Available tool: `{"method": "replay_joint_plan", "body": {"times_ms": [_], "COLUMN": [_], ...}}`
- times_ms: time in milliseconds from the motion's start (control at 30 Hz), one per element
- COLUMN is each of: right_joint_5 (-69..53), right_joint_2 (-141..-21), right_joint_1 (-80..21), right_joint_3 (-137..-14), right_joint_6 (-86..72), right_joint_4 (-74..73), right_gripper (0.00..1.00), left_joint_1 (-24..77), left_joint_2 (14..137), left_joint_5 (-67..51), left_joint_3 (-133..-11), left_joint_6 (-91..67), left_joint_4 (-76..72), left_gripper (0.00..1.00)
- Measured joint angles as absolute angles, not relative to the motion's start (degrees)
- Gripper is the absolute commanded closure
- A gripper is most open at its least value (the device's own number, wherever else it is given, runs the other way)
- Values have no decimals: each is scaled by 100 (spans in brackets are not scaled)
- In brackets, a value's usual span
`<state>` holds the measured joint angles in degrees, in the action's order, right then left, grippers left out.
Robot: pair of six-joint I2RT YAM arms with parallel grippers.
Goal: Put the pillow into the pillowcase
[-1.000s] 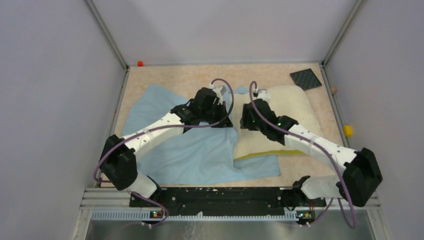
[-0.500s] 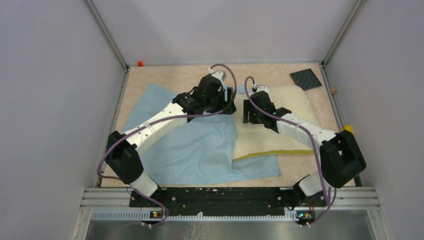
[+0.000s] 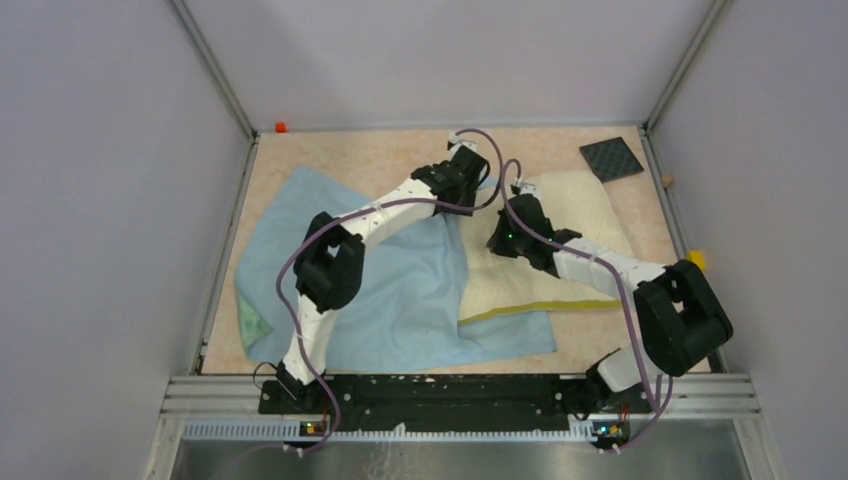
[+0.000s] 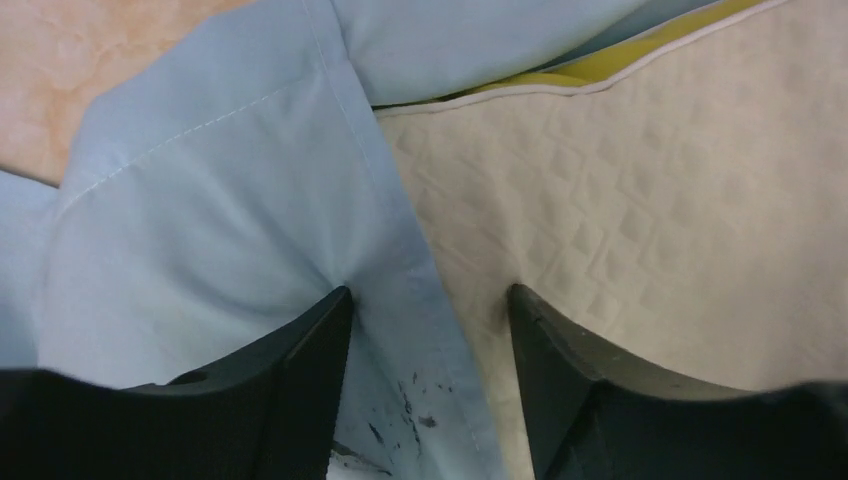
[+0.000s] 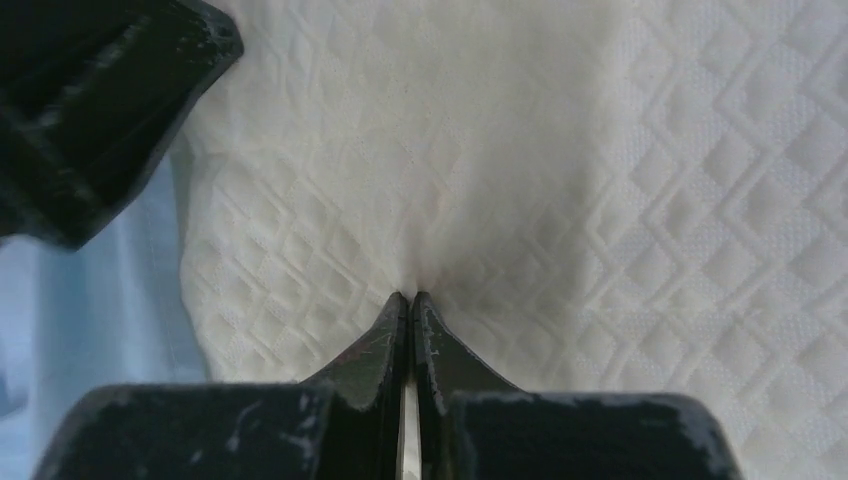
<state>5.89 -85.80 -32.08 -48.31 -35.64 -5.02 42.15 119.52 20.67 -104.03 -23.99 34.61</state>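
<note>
The pillow (image 3: pixel 590 215) lies right of centre on the table (image 3: pixel 350 155), long axis roughly left to right, its yellow band (image 3: pixel 540 307) facing the near edge and its left end overlapping the pillowcase (image 3: pixel 400 300). The right gripper (image 5: pixel 411 297) is clenched on a pinch of pillow fabric. The left gripper (image 4: pixel 430 300) is spread, one finger on blue hem, one on pillow. Since a second ago, the left arm has reached farther toward the far edge, and a green corner (image 3: pixel 250 322) of the case has turned up.

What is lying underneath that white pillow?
Light-blue pillowcase fabric sticks out from under the pillow's near edge. How far it runs beneath is hidden by the pillow, as is the table there.
</note>
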Motion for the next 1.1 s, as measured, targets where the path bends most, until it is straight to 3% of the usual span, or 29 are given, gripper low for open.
{"method": "replay_joint_plan", "body": {"times_ms": [67,200,433,633,833,900,933,1033,1100], "right_joint_5": [585,587,580,528,386,351,349,360,364], "right_joint_2": [-8425,-8049,-7614,-7599,-7601,-7614,-7618,-7616,-7535], "right_joint_1": [-3208,-3210,-3210,-3212,-3339,-3356,-3358,-3358,-3361], "right_joint_3": [-4729,-4685,-4703,-4781,-4781,-4794,-4814,-4912,-5015], "right_joint_6": [-3726,-3920,-4032,-4119,-4250,-4250,-4239,-4141,-3889], "right_joint_4": [-469,-497,-755,-943,-821,-808,-823,-967,-1083], "right_gripper": [100,100,100,100,100,100,97,60,43], "left_joint_1": [4215,4233,4289,4309,4329,4327,4327,4320,4322], "left_joint_2": [12230,12317,12302,12175,12195,12215,12213,12086,11795], "left_joint_5": [2250,2447,2261,1197,161,51,14,-23,-16], "left_joint_3": [-10541,-10757,-10897,-11074,-12169,-12381,-12396,-12022,-11340], "left_joint_6": [-2370,-2318,-2097,-1990,-2119,-2154,-2174,-2237,-2283], "left_joint_4": [3603,3697,3673,3256,2842,2783,2775,2744,2727], "left_gripper": [62,100,100,81,81,76,69,54,46]}}
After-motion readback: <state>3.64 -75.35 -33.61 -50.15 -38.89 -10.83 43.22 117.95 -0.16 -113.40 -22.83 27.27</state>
